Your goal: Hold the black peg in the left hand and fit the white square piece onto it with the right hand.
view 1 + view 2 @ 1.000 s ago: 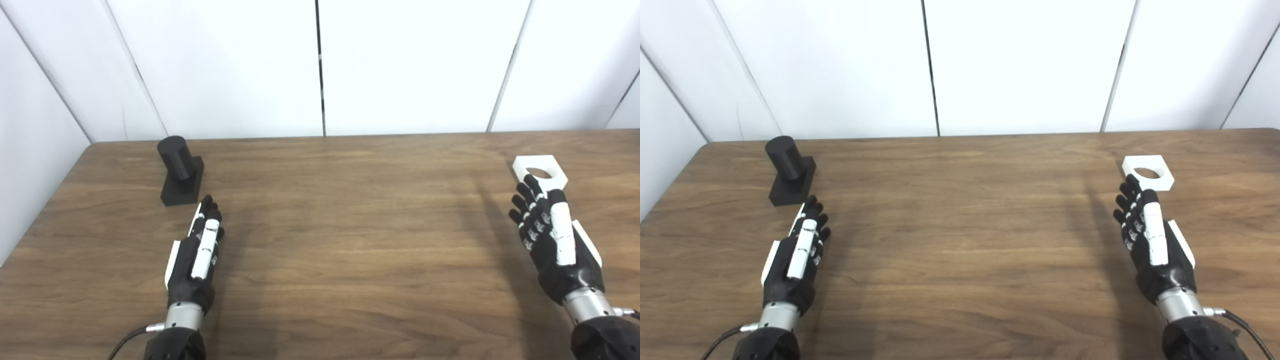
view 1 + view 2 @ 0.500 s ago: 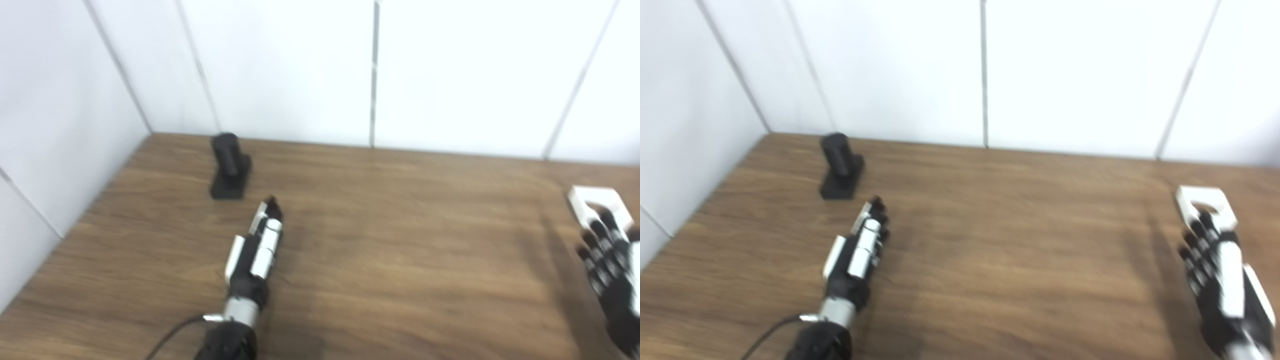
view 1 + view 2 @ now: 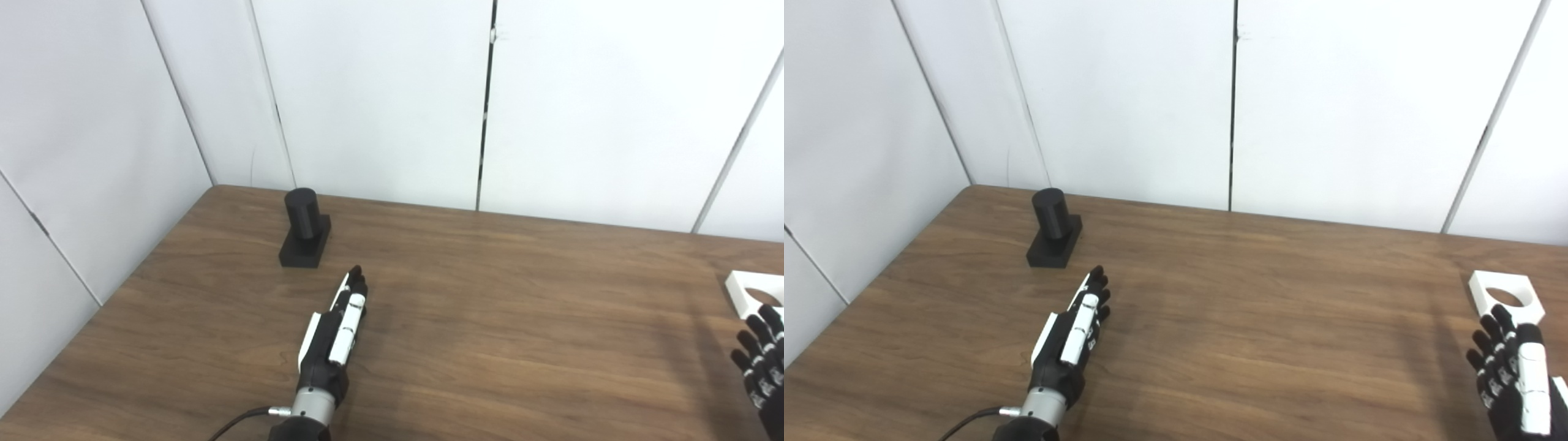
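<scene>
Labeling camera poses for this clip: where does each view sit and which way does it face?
Left eye view: on the head, looking down and leftward at the table; left hand whole, right hand cut by the edge.
Right eye view: beside it, same aim; left hand whole, right hand cut by the edge.
Shared: black peg far left, white square piece far right, white wall panels behind.

The table point(image 3: 1249, 343) ahead of and beneath both hands is wood-grain, brown, with a smooth, low-sheen finish. The black peg point(image 3: 1054, 227), beyond the left hand point(image 3: 1070, 340), appears matt, like plastic. The white square piece point(image 3: 1505, 297), just ahead of the right hand point(image 3: 1516, 383), is matt white, plastic-looking. Both hands show black, segmented fingers with smooth white panels; the left wrist has a bright metallic collar point(image 3: 1041, 401).
</scene>
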Action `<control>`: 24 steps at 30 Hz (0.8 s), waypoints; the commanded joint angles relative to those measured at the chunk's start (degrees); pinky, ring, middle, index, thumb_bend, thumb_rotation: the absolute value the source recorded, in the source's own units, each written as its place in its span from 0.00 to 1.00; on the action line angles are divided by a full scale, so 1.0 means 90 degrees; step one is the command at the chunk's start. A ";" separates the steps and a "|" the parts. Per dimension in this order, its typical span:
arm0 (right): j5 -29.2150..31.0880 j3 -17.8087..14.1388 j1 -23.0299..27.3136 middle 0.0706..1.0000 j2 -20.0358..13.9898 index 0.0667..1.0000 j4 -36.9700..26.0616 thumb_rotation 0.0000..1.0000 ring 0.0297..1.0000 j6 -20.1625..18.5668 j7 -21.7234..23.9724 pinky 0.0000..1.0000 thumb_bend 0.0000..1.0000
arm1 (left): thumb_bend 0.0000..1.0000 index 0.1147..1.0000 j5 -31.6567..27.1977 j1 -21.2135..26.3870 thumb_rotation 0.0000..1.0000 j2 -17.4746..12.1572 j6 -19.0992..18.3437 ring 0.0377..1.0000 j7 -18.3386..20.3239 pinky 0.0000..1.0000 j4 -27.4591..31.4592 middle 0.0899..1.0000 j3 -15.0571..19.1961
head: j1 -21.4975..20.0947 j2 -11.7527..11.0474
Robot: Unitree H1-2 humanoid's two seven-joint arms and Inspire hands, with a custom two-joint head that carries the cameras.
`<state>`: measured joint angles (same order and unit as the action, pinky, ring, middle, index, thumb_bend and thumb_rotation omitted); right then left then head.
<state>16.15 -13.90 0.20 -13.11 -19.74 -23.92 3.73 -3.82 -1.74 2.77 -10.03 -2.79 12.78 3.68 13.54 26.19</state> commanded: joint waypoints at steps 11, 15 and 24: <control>0.0010 -0.0070 0.0146 1.00 -0.0119 1.00 -0.0031 1.00 1.00 0.0292 0.0072 1.00 0.56 | 0.48 1.00 0.0171 0.0163 0.80 0.0110 0.0607 1.00 -0.0042 1.00 -0.0338 1.00 -0.0088 | 0.0481 -0.0237; -0.0040 -0.0033 0.0130 1.00 -0.0091 1.00 -0.0026 1.00 1.00 0.0264 0.0051 1.00 0.54 | 0.49 1.00 0.0167 0.0168 0.81 0.0088 0.0618 1.00 -0.0029 1.00 -0.0387 1.00 -0.0071 | 0.0363 -0.0196; -0.0043 -0.0009 0.0157 1.00 -0.0113 1.00 -0.0048 1.00 1.00 0.0247 0.0072 1.00 0.57 | 0.49 1.00 0.0163 0.0154 0.79 0.0055 0.0547 1.00 0.0006 1.00 -0.0292 1.00 -0.0081 | 0.0290 -0.0088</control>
<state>15.71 -13.83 0.09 -13.46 -19.28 -23.74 4.09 -2.66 -1.48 3.47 -4.90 -2.74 9.04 3.28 16.08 25.40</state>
